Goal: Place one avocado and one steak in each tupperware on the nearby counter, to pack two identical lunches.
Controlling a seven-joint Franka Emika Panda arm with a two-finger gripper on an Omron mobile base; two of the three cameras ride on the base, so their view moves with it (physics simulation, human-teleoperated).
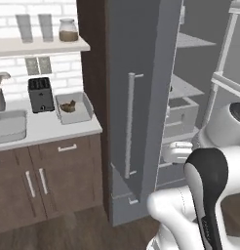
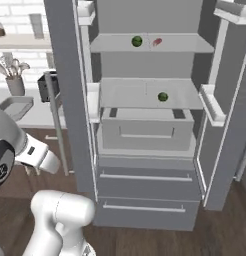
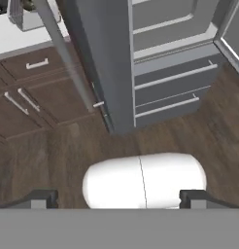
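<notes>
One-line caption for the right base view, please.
Open grey fridge: green round avocado beside pink steak on top shelf, second avocado below.

White brick wall (image 1: 10, 10), dark wood floor (image 3: 53, 155), open grey fridge (image 2: 145, 125).

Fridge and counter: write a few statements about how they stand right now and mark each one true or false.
1. The fridge stands with its doors open. True.
2. Two avocados sit side by side on the top shelf. False: one avocado is on the top shelf beside the steak; the other avocado is on the shelf below.
3. A tupperware on the counter already holds something brown. True.
4. The end effector is clamped on an avocado. False: its fingertips stand wide apart with nothing between them, above the wood floor.
5. The toaster sits inside the fridge. False: it stands on the counter, left of the tupperware.
</notes>
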